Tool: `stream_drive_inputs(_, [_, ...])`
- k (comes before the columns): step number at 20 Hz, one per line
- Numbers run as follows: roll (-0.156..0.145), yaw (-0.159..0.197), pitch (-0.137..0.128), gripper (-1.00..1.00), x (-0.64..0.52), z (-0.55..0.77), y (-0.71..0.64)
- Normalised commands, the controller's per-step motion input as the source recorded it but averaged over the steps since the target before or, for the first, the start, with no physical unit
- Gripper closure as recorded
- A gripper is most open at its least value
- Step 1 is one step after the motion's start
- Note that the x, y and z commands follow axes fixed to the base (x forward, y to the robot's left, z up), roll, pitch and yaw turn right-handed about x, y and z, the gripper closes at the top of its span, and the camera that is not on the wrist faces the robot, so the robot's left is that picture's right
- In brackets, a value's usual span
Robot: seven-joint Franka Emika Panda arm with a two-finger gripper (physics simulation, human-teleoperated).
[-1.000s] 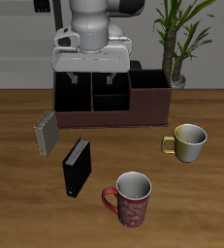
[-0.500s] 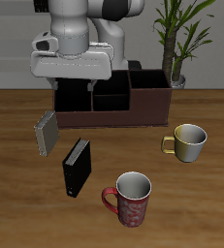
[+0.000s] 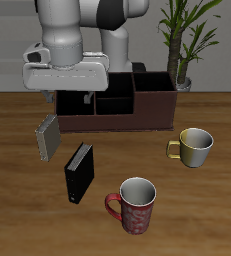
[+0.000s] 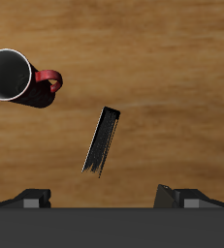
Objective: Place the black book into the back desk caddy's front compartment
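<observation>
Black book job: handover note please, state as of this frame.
Gripper: open, empty, hanging above the table in front of the back desk caddy, not yet down at the book.
Black book: standing on the table nearer the front edge, untouched; in the wrist view it shows edge-on beside the red mug.
Front compartment: nothing seen in it.
Nearby: grey book leaning beside the caddy, cream mug off to the side.
Done: nothing placed.
Left: lower onto the black book, grasp it, lift, carry it to the front compartment, release.
</observation>
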Motion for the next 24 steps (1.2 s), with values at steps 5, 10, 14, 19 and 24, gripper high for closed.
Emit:
stream_drive_inputs(5, [0.008,0.001,-0.022,-1.0,0.1,-0.19,0.12])
stream_drive_inputs(10, [0.05,0.014,-0.062,-1.0,0.08,-0.19,0.12])
stream_drive_inputs(14, [0.034,-0.011,-0.023,-1.0,0.04,-0.09,0.07])
stream_drive_inputs(19, [0.0,-0.026,0.014,-1.0,0.14,-0.41,0.06])
stream_drive_inputs(24, [-0.016,-0.024,0.026,-1.0,0.1,-0.36,-0.12])
